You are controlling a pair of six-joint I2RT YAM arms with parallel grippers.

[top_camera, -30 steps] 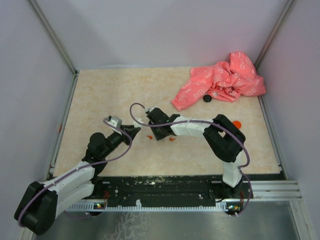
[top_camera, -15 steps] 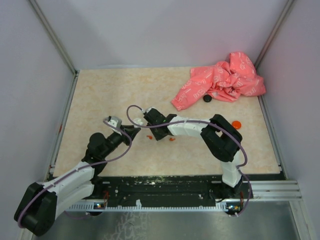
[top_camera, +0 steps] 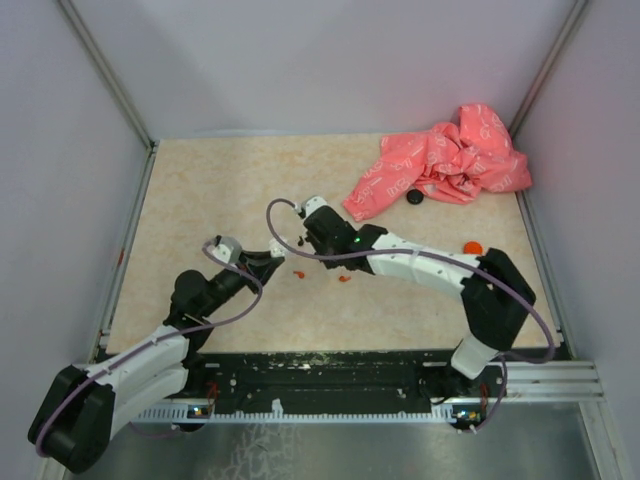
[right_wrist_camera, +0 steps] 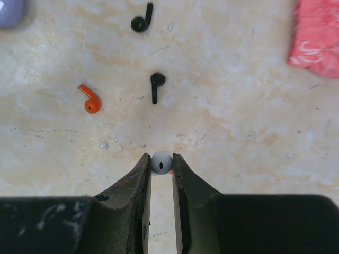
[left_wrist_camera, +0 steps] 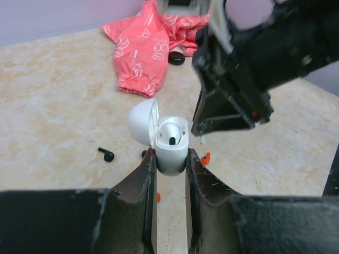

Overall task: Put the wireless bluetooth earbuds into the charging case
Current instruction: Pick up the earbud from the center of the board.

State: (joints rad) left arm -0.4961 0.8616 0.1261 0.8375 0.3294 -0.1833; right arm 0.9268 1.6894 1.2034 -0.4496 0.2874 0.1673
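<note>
L gripper, arm low & fwd, clamped on charging case; R gripper, arm outstretched leftward, pinching white earbud.

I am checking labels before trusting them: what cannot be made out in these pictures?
Left wrist: second slot of the charging case, hidden by its rim, in the left claw.
Right wrist: stem of the white earbud, hidden inside the right claw.
Top: black item, partly under the pink cloth.

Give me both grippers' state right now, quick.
Left gripper: closed on the white charging case, lid open.
Right gripper: closed on a white earbud.
</note>
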